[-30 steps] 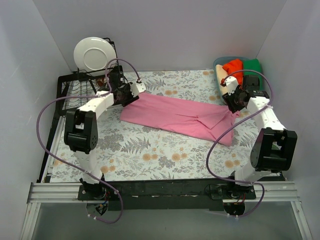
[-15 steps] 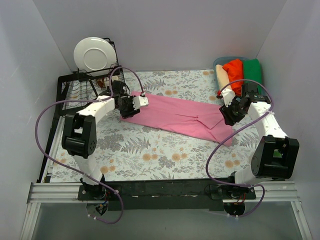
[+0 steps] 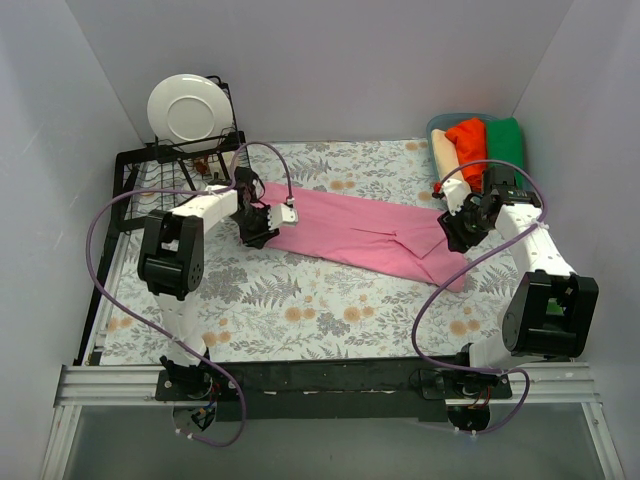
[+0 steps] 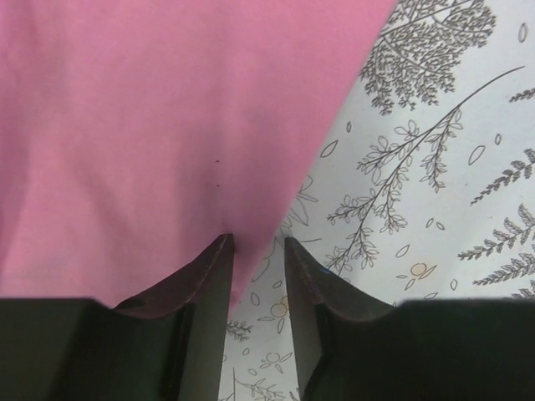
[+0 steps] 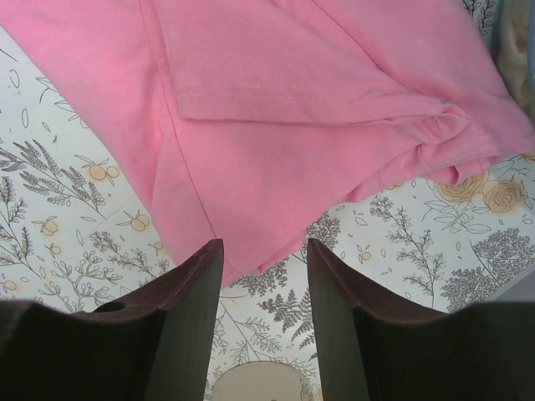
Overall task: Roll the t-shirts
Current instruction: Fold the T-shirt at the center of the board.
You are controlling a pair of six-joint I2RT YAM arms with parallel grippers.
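A bright pink t-shirt (image 3: 350, 225), folded into a long strip, lies flat across the flowered table cover from back left to front right. My left gripper (image 3: 258, 235) is low at its left end. In the left wrist view the jaws (image 4: 257, 251) stand a narrow gap apart, open, with the corner of the pink cloth (image 4: 150, 125) between them, against the left finger. My right gripper (image 3: 452, 235) hovers at the shirt's right end. Its jaws (image 5: 265, 251) are open over the edge of the pink cloth (image 5: 292, 125), near the sleeve fold.
A blue bin (image 3: 436, 125) at the back right holds a red-orange shirt (image 3: 467, 138), a green one (image 3: 505, 140) and a cream one (image 3: 443, 150). At the back left a black wire rack (image 3: 140, 175) carries an upright white plate (image 3: 186, 108). White walls enclose the table.
My left gripper has swung forward and down to the shirt's left corner, and its jaws have narrowed. The right gripper shifted slightly toward the shirt's right end, then held still.
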